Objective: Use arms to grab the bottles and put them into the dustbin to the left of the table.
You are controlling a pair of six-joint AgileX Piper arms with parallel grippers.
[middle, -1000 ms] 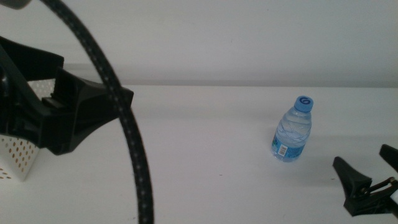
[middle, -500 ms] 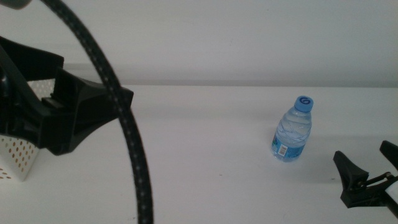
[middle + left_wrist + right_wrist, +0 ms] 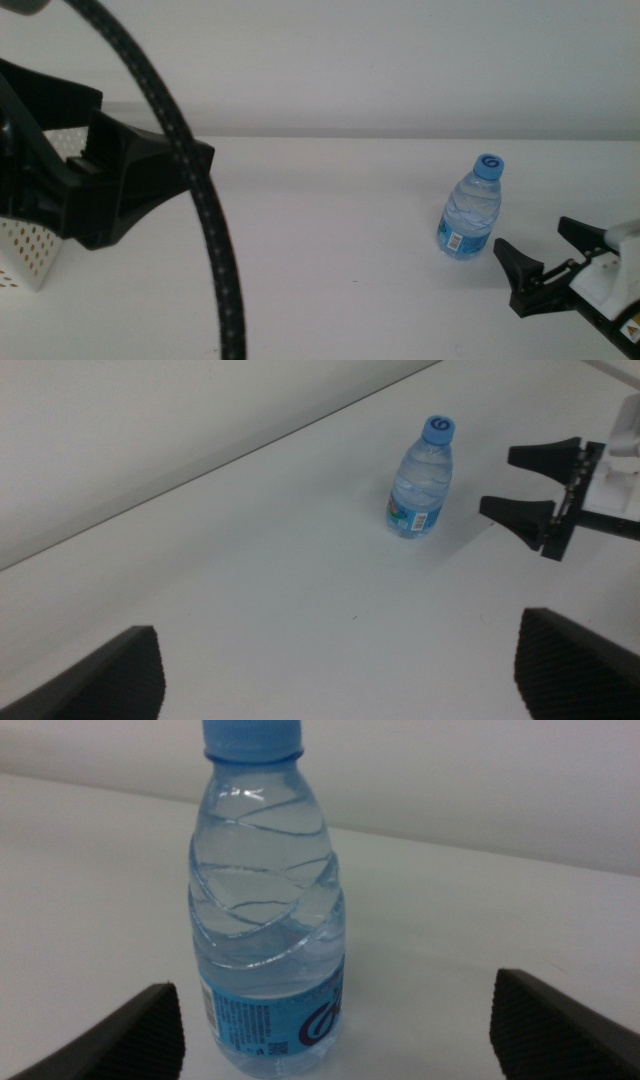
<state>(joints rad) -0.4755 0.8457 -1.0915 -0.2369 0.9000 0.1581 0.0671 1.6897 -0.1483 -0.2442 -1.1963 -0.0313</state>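
Note:
A small clear water bottle [image 3: 470, 212] with a blue cap stands upright on the white table, right of centre. My right gripper [image 3: 548, 250] is open just to the right of it, jaws pointing at the bottle and not touching it. The right wrist view shows the bottle [image 3: 268, 910] close up, left of centre ahead of the wide-apart jaws of the right gripper [image 3: 332, 985]. My left gripper [image 3: 338, 622] is open and empty, high over the table's left part and far from the bottle [image 3: 420, 480]. The left arm [image 3: 100, 180] hides most of the dustbin [image 3: 30, 250], a white perforated basket at the left edge.
A thick black braided cable [image 3: 205, 210] arcs down through the left of the middle view. The right gripper [image 3: 498, 482] also shows in the left wrist view, beside the bottle. A pale wall rises behind the table's far edge.
My right gripper has moved in from the lower right corner toward the bottle and now sits close beside it. The left arm and the bottle have not moved.

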